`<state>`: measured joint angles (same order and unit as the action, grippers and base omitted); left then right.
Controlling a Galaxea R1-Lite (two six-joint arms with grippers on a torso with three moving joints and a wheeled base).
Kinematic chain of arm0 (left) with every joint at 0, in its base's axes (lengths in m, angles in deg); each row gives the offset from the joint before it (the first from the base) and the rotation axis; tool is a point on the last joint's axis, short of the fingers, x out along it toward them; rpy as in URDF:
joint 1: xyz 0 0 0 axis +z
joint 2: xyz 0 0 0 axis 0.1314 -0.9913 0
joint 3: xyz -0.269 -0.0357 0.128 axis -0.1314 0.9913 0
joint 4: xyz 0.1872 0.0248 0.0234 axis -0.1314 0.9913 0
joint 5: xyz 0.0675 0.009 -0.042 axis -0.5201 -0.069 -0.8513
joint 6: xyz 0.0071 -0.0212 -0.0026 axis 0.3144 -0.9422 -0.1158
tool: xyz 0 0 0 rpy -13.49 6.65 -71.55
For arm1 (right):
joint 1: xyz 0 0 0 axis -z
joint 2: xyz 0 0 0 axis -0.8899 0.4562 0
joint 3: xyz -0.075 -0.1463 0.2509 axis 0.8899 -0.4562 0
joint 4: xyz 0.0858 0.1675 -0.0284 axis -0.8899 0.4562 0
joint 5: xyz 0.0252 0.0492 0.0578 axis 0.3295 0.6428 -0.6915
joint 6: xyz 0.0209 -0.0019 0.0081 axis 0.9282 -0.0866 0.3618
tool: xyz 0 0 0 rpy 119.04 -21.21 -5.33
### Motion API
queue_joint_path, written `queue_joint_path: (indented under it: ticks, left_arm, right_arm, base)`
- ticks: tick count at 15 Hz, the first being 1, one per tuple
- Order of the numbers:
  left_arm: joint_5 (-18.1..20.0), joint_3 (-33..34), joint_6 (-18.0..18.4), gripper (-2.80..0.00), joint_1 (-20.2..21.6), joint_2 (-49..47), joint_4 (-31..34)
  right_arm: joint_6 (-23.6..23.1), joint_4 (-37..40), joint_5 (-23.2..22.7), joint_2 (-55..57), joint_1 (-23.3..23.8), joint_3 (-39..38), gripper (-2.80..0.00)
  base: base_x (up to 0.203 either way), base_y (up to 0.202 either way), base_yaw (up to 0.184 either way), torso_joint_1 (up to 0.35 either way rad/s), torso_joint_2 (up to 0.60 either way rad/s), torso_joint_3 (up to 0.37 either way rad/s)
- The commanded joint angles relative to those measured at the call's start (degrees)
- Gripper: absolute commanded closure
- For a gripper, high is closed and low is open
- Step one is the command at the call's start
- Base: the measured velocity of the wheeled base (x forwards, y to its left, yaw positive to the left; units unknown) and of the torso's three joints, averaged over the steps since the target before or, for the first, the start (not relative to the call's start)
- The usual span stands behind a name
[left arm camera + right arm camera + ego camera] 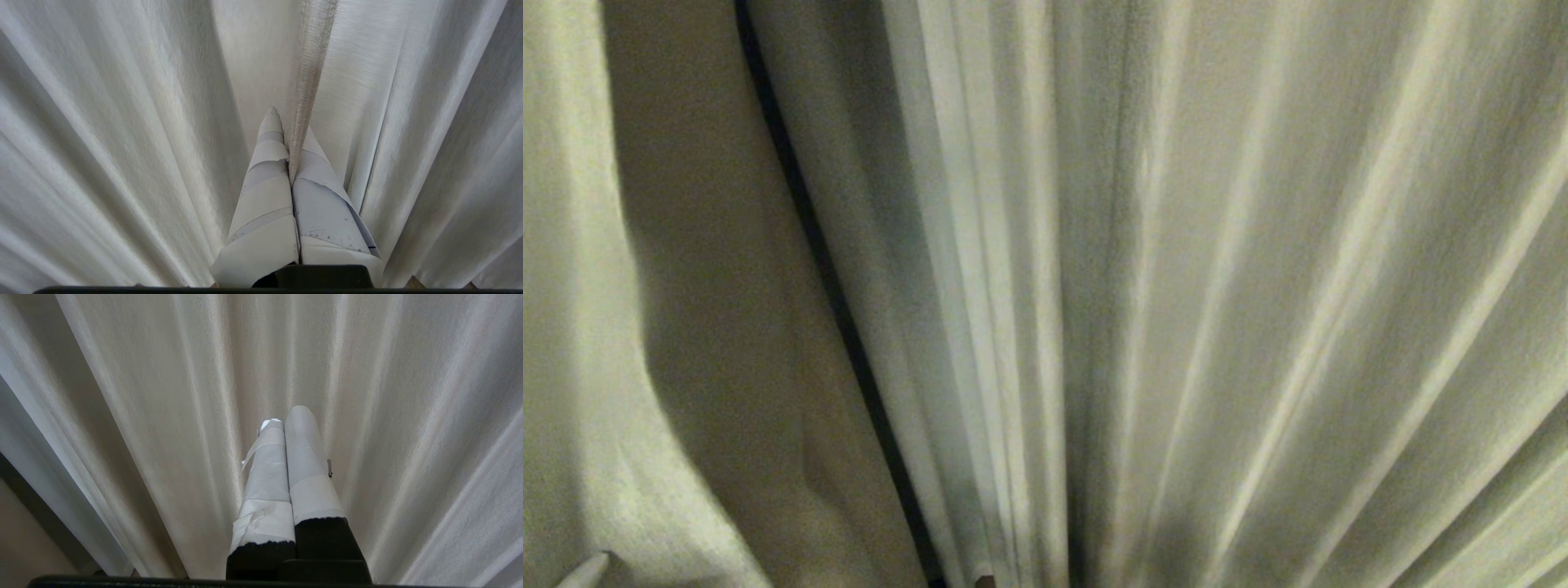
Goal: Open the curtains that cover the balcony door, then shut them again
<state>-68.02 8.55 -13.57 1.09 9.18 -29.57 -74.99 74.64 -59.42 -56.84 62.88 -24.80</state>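
The left hand is sitting nearest in the left wrist view, its tape-wrapped fingers pressing together on the woven edge strip of the curtains. That hem is running straight away from the fingertips, in line with the long vertical pleats on both sides. In the head view only a pale fingertip is poking in at the lower left corner, against the fabric. The right hand is hanging free in front of the curtains, its taped fingers lying closed against each other with nothing between them. Beyond both hands the curtains are filling the head view, their pleats fanning lengthwise, and a dark narrow gap is separating two panels. No label or writing is showing anywhere.
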Motion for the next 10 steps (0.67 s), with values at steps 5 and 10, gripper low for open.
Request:
queue_joint_path:
  ticks: [5,10]
  left_arm:
    - [-11.7,0.38,-0.38,0.0,-9.55,5.28,7.33]
    - [-9.67,0.32,-1.93,0.0,-8.55,16.08,13.79]
  right_arm:
    - [0.01,-0.03,0.0,0.07,-0.02,0.0,0.0]
    - [0.01,-0.03,0.0,0.07,-0.02,0.0,0.0]
  base:
    - [0.0,0.0,0.0,0.0,0.0,0.0]
    - [0.0,0.0,0.0,0.0,0.0,0.0]
